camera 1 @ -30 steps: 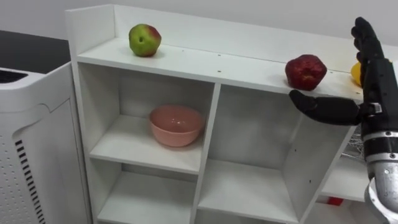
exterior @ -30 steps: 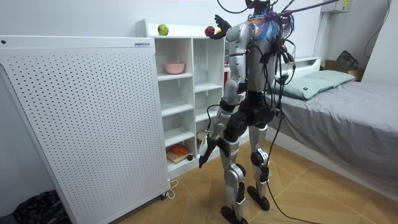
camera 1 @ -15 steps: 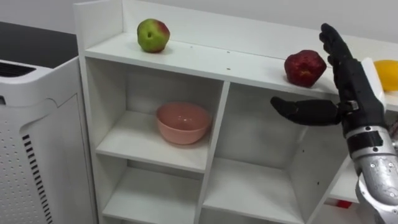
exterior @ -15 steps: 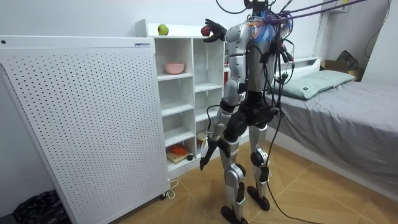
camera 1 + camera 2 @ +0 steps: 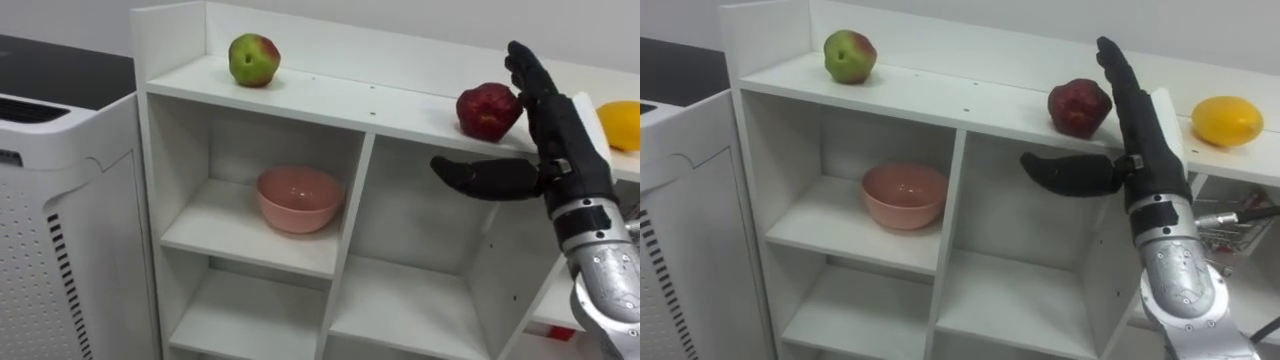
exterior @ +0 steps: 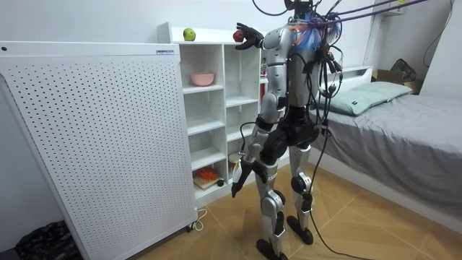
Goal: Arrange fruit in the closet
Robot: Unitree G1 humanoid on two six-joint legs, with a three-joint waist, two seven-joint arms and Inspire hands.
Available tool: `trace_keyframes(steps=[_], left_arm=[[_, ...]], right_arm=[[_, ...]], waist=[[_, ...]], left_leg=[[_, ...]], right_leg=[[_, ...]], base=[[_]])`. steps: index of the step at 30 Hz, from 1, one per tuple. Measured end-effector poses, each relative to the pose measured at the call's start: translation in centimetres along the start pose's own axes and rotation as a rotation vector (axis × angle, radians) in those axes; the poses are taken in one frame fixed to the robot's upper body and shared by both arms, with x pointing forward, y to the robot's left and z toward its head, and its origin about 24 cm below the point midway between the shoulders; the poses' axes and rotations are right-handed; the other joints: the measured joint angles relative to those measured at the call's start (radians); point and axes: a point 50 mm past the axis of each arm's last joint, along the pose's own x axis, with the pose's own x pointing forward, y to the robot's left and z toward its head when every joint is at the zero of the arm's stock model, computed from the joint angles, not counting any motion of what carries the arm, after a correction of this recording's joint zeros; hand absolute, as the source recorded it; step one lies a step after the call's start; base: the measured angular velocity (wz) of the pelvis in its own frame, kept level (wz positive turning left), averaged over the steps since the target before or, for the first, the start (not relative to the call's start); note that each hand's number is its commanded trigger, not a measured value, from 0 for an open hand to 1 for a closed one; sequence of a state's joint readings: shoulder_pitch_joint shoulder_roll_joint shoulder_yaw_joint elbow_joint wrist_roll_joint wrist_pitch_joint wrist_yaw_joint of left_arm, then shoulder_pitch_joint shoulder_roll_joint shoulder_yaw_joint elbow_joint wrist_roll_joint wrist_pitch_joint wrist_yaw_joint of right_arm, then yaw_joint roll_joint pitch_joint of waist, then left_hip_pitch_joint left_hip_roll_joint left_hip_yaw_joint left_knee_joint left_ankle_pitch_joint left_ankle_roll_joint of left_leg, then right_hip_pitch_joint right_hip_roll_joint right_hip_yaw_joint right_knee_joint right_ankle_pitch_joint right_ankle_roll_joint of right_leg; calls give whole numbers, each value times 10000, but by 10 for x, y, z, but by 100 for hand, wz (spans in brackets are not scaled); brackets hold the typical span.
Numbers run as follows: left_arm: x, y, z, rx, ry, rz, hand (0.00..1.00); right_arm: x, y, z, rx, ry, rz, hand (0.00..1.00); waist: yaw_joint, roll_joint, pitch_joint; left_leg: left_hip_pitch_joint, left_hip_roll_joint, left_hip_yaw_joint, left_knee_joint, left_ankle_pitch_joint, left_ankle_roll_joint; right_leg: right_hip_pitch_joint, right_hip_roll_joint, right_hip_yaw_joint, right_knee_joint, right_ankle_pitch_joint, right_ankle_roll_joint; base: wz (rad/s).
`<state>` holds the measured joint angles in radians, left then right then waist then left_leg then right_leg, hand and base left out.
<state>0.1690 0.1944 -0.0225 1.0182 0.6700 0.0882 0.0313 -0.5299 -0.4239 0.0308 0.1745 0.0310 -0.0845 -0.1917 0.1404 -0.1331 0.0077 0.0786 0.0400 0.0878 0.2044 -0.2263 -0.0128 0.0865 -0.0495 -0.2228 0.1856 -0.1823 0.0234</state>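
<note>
Right hand (image 5: 560, 150) is up at front edge of the closet (image 5: 300, 100) top board, released: fingers straight & pointing up, thumb stuck out sideways just below that board, holding nothing. Red apple (image 5: 489, 110) sits on closet top, right of centre, just beside the hand's fingers, on their left; touching or not, can't tell. Green apple (image 5: 254, 60) also on closet top, near its left end, well apart from the red one. Orange fruit (image 5: 622, 125) on closet top too, at far right, other side of the hand. Pink bowl (image 5: 299, 198) stands upright in closet's upper-left compt. In room view the robot stands upright on the wood floor facing the closet front, right arm raised to closet top. Left hand (image 6: 237, 184) hangs low by the thigh, level w/ closet's lower compts; its state can't be made out. White perforated panel (image 6: 94, 137) stands against closet's left side. Bed (image 6: 404, 130) lies off to closet's right, behind the robot.
</note>
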Motion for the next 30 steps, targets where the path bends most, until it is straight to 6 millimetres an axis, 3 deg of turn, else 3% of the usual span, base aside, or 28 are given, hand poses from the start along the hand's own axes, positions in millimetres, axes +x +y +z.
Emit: trace_keyframes(steps=[2,4,5,7,8,30], left_arm=[[0,0,0,0,-3,11,0],[0,0,0,0,-5,24,0],[0,0,0,-1,-9,37,0],[0,1,1,-3,-26,67,0],[0,1,1,-4,-44,85,0],[0,4,4,-15,-148,218,0]], right_arm=[[0,0,-1,-9,21,11,6],[0,0,-1,-9,22,14,16],[0,0,-1,-9,22,16,28],[0,0,-1,-10,21,19,62],[0,0,-1,-10,22,18,100],[10,5,12,-132,-441,267,100]], waist=[[4,0,-1],[4,-1,-1],[4,-1,-2],[4,-1,-2],[5,-1,-2],[10,6,-2]], left_leg=[[4,0,0,0,0,0],[5,0,0,1,1,0],[7,0,0,2,1,0],[9,0,0,2,1,0],[10,0,0,2,1,0],[33,-3,-75,5,2,-2]], right_leg=[[5,0,0,1,0,-1],[6,0,0,1,2,-3],[7,0,1,1,2,-3],[8,1,1,0,2,-3],[8,1,1,0,2,-3],[78,4,5,-12,3,-5]], base=[[0],[0],[0],[0],[0],[1]])
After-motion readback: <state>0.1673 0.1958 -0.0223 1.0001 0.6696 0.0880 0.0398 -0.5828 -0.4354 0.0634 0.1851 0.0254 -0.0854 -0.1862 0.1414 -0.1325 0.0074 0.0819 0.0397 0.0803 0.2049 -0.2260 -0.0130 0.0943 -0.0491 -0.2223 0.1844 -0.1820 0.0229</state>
